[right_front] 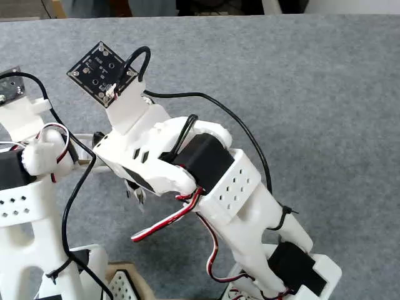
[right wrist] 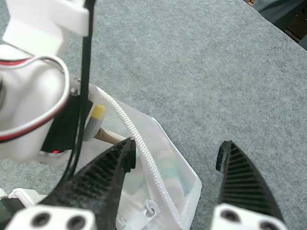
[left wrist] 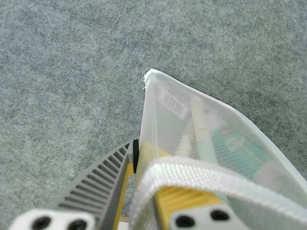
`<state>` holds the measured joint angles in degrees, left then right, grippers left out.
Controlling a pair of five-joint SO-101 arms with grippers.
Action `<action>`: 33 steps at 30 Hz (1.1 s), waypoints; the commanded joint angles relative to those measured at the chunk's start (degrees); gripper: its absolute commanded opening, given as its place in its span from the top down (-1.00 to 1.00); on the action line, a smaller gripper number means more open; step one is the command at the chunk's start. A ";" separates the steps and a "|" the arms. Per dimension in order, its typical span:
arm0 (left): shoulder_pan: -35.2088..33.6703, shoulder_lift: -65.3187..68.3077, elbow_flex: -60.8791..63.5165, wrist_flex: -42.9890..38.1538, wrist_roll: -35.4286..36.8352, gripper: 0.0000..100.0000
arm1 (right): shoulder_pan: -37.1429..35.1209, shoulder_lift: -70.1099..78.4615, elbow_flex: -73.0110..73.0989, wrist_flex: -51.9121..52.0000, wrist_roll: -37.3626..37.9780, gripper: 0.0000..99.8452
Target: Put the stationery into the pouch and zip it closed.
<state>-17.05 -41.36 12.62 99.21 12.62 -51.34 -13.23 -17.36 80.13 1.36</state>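
Observation:
A white mesh pouch (left wrist: 211, 139) hangs tilted over the grey mat, with pale pens and a teal item (left wrist: 237, 151) showing through it. My left gripper (left wrist: 140, 155) is shut on the pouch's edge, a grey ridged finger (left wrist: 98, 184) outside and a yellow pad (left wrist: 180, 199) under the white zipper tape. In the right wrist view the pouch (right wrist: 165, 165) lies below my right gripper (right wrist: 177, 146), which is open. One black finger (right wrist: 108, 175) is over the zipper (right wrist: 136, 139), the other (right wrist: 242, 175) beside the pouch. The zipper slider (right wrist: 151, 209) sits close to the camera. In the high view the right arm (right_front: 187, 162) covers the pouch.
Grey felt mat (right_front: 300, 81) covers the table, with open room to the right and back. The left arm's body (right wrist: 33, 96) stands close beside the pouch. A wooden-edged box (right_front: 128, 281) sits at the front between the arm bases.

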 commanded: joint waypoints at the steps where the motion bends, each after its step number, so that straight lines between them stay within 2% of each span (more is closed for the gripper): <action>1: -0.66 -0.26 -1.10 -1.85 0.00 0.94 | 0.79 -1.89 -0.84 0.00 0.62 0.43; 8: -0.57 -0.26 -1.10 -1.85 0.00 0.94 | 4.57 -1.98 -4.44 0.35 0.53 0.43; 16: -0.40 -0.26 -1.19 -1.85 0.00 0.94 | 20.13 -1.98 -8.31 0.79 0.53 0.43; 20: -0.48 -0.26 -1.27 -1.85 0.00 0.94 | 26.55 -1.45 -7.96 8.70 0.53 0.43; 25: -0.40 -0.26 -1.45 -1.85 0.00 0.94 | 26.46 -1.89 -0.22 17.49 2.73 0.43; 29: -0.40 -0.26 -1.45 -1.85 0.00 0.94 | 21.63 -1.98 6.64 20.84 7.47 0.43; 33: -0.57 -0.26 -1.45 -1.85 0.00 0.94 | 15.21 -5.14 11.38 20.57 4.48 0.43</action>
<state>-17.05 -41.36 12.62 99.21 12.62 -31.91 -14.37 -7.69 100.44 7.25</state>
